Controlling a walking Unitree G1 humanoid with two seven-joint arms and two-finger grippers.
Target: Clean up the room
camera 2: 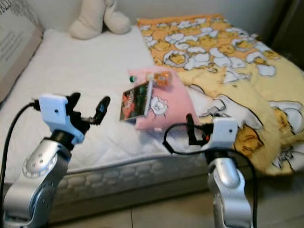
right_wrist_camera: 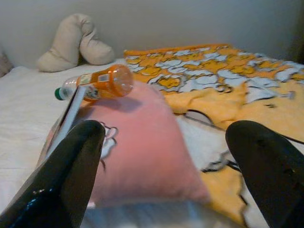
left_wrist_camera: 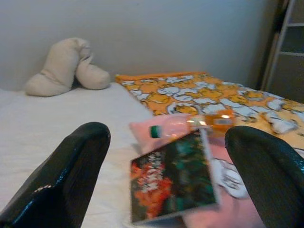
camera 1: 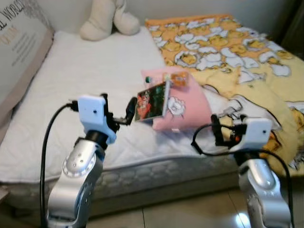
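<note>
A pink pillow [camera 1: 186, 113] lies near the front edge of the white bed [camera 1: 71, 80]. A dark book with red print [camera 1: 151, 102] leans against its left side. On top of the pillow lies an orange bottle with a green cap [right_wrist_camera: 99, 81]. My left gripper [camera 1: 118, 111] is open, held above the mattress just left of the book, and its wrist view looks straight at the book [left_wrist_camera: 173, 178]. My right gripper [camera 1: 227, 124] is open too, at the bed's front edge just right of the pillow, with nothing between its fingers.
A yellow blanket with an egg print [camera 1: 228, 47] covers the right half of the bed and hangs over the edge. A beige plush toy [camera 1: 107, 19] sits by the wall. A printed cushion [camera 1: 19, 52] leans at the far left. Tiled floor [camera 1: 190, 209] lies below.
</note>
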